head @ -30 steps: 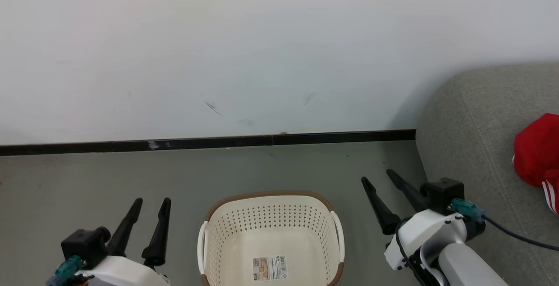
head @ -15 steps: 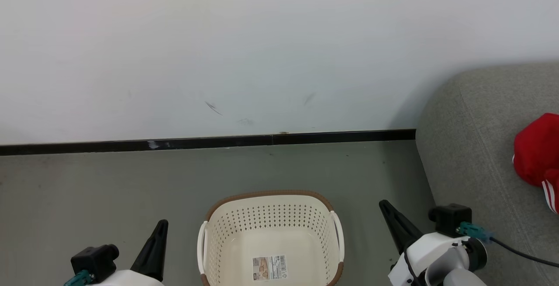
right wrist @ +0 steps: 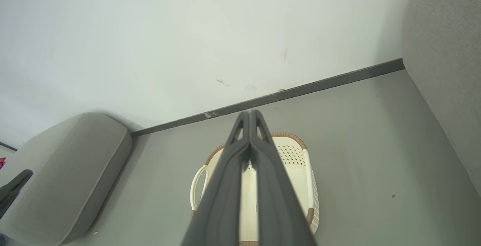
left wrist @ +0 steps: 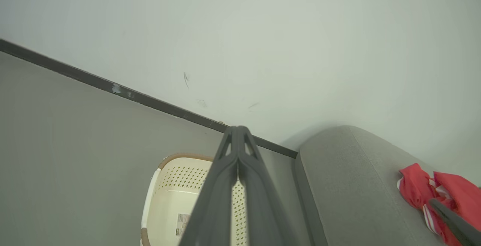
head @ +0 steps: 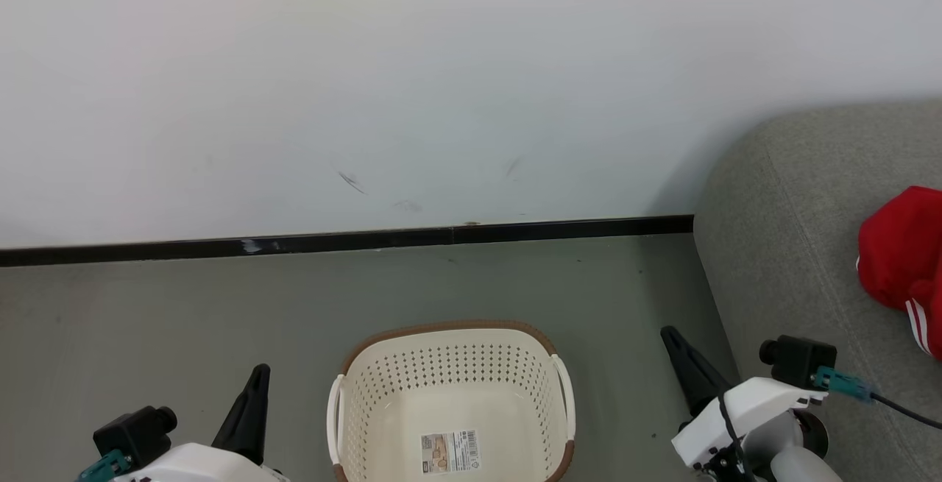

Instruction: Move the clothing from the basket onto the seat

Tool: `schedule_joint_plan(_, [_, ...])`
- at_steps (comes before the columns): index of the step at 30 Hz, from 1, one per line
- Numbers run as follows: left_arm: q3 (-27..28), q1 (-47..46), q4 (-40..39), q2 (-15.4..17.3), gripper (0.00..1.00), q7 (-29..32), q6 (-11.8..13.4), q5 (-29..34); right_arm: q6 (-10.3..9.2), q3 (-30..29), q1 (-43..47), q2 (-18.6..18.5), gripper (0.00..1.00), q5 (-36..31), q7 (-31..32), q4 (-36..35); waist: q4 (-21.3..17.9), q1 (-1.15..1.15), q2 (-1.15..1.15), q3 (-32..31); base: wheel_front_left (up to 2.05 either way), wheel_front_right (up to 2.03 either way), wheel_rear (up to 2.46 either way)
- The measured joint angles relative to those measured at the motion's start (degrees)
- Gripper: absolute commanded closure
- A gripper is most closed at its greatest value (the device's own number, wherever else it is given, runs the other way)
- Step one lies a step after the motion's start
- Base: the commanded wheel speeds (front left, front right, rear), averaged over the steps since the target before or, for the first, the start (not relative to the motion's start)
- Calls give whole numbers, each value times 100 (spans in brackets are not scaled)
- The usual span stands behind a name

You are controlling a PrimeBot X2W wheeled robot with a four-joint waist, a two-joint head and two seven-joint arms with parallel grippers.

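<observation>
- The left end effector [head: 259,375] and right end effector [head: 668,336] are each pinched shut on nothing, either side of the basket [head: 449,329].
- The basket stands on the floor [head: 147,305]: cream, perforated, brown-rimmed, with only a label [head: 450,451] inside.
- Farther right, the red clothing [head: 894,261], white-striped, lies crumpled on the grey seat [head: 787,246]. It is likely soft, light and limp, so pinch a raised fold.

Left of the basket [head: 449,332], the left gripper [head: 257,379] has dark, tapering fingers [left wrist: 225,186] with small triangular cut-outs near the tips, a glossy white wrist shell [head: 199,463], a black box [head: 132,429] and a teal plug [head: 103,463]. Right of the basket, the right gripper [head: 673,342] is built alike. A black cable [head: 901,410] trails from its own teal connector [head: 839,381], and a thin black wire [head: 728,423] crosses its white casing [head: 758,397].
</observation>
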Motion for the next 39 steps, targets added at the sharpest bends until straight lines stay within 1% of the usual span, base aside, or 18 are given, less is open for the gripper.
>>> schedule_joint_plan(9, [235, 0, 2, -78, 100, 187, -102, -443, 0, -232, 94, 14, 100, 695, 197, -143, -51, 48, 0, -35, 0, 0, 0])
schedule_joint_plan(13, [337, 1, 3, -113, 100, 266, -145, -670, 0, -347, 147, 16, 100, 999, 269, -200, -68, 65, 0, -55, 0, 0, 0])
schedule_joint_plan(16, [422, 1, 4, -151, 100, 311, -156, -801, 0, -415, 159, 16, 100, 1228, 347, -260, -79, 72, 0, -68, 0, 0, 0])
schedule_joint_plan(20, [517, 1, 9, -204, 100, 393, -207, -1026, 0, -532, 218, 15, 100, 1545, 424, -294, -94, 76, 0, -81, 0, 0, 0])
schedule_joint_plan(23, [603, 1, 14, -229, 100, 445, -233, -1161, 0, -598, 218, 16, 100, 1771, 485, -335, -106, 75, 0, -85, 0, 0, 0])
schedule_joint_plan(26, [679, 1, 24, -260, 100, 520, -253, -1327, 0, -688, 224, 16, 100, 2007, 541, -369, -118, 66, 0, -83, 0, 0, 0])
schedule_joint_plan(33, [862, 1, 62, -330, 100, 638, -308, -1679, 0, -864, 316, 18, 100, 2548, 684, -445, -144, 31, 0, -61, 0, 0, 0])
schedule_joint_plan(39, [1016, 1, 91, -402, 100, 746, -407, -1970, 0, -1012, 329, 18, 100, 3009, 806, -497, -167, 3, 0, -31, 0, 0, 0])
